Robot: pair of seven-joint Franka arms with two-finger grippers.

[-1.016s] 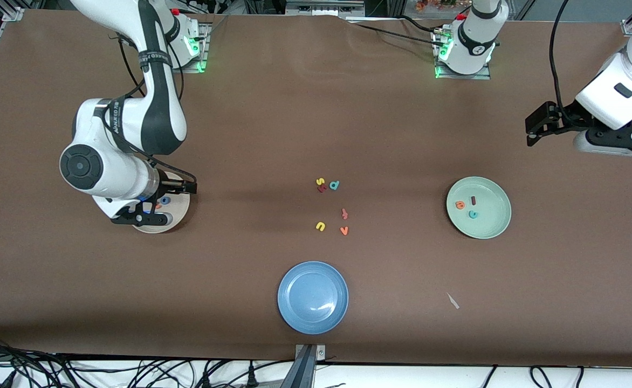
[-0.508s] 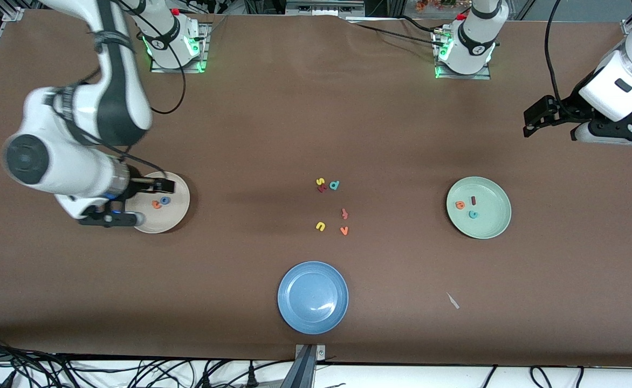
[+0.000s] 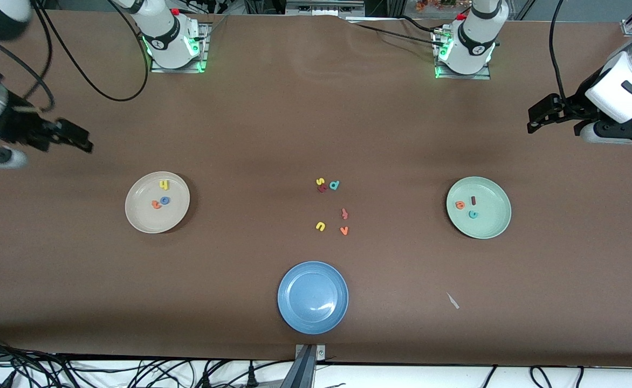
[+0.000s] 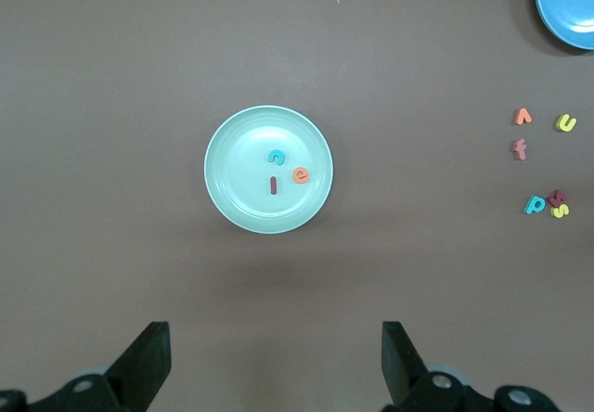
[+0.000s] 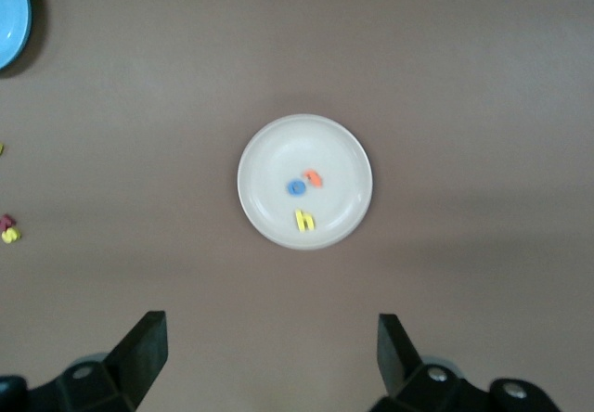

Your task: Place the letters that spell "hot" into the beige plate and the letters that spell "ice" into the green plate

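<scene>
Right wrist view: fingers (image 5: 144, 352) spread.

A robotics laboratory: two white robot arm bases (image 3: 171, 37) bolted onto metal mounting plates lit by green status lights stand along one edge of a broad surface (image 3: 273, 124) covered in plain brown matting. Black cables (image 3: 79, 70) trail across the matting from the arms, and a tangle of further black power leads (image 3: 132, 374) hangs along the surface's edge, beside aluminium framing (image 3: 308, 366) of a camera mount.
</scene>
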